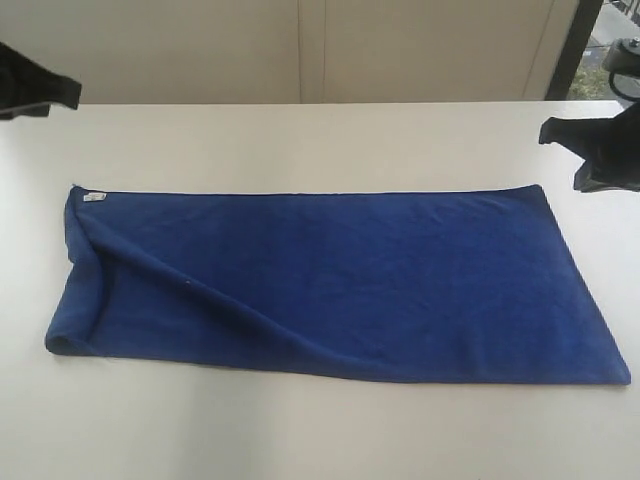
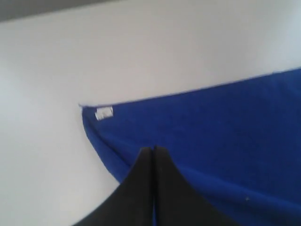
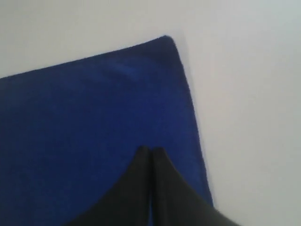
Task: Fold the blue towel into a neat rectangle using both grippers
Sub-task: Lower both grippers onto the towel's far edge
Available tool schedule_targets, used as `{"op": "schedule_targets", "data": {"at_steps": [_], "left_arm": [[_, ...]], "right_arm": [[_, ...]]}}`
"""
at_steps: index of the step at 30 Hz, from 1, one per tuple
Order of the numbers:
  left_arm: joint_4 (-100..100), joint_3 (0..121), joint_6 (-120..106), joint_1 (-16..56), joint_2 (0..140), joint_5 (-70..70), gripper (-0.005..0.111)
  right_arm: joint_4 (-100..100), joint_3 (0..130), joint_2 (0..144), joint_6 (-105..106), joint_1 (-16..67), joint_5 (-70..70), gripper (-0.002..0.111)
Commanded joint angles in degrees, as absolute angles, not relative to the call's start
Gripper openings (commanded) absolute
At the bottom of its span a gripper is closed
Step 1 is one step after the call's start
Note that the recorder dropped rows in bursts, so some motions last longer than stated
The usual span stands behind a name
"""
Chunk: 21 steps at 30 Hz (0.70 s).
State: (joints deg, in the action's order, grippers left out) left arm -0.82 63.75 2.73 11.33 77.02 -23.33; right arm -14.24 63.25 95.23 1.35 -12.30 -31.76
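Note:
The blue towel (image 1: 340,285) lies on the white table (image 1: 300,140), folded lengthwise into a long band. Its left end is rumpled, with a diagonal ridge and a small white label (image 1: 94,197) at the far left corner. My left gripper (image 1: 35,92) hangs above the table's far left, clear of the cloth; in the left wrist view its fingers (image 2: 154,149) are pressed together with nothing between them, over the towel (image 2: 211,132) near the label (image 2: 104,113). My right gripper (image 1: 600,150) hovers at the far right, also shut and empty (image 3: 150,149), over the towel's corner (image 3: 167,42).
A pale wall panel (image 1: 300,50) runs behind the table. A dark window frame (image 1: 575,45) stands at the back right. Bare tabletop (image 1: 300,430) surrounds the towel on all sides.

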Motion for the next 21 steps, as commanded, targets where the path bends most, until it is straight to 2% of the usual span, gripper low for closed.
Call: {"op": "schedule_targets", "data": {"at_steps": [1, 8, 12, 21], "left_arm": [[4.2, 64.0, 3.4, 11.7, 79.9, -29.6, 0.0], [12.0, 64.0, -1.8, 14.3, 86.8, -32.1, 0.0], [11.9, 63.0, -1.8, 16.7, 89.5, -32.2, 0.0], [11.5, 53.7, -1.8, 16.8, 92.4, -25.5, 0.0]], "right_arm": [[-22.5, 63.2, 94.8, 13.3, -12.4, -35.4, 0.0], [-40.6, 63.2, 95.1, 31.7, -12.4, -41.7, 0.0], [-41.4, 63.2, 96.4, 32.1, -12.4, -42.8, 0.0], [-41.4, 63.2, 102.3, 32.3, -11.9, -45.1, 0.0]]}}
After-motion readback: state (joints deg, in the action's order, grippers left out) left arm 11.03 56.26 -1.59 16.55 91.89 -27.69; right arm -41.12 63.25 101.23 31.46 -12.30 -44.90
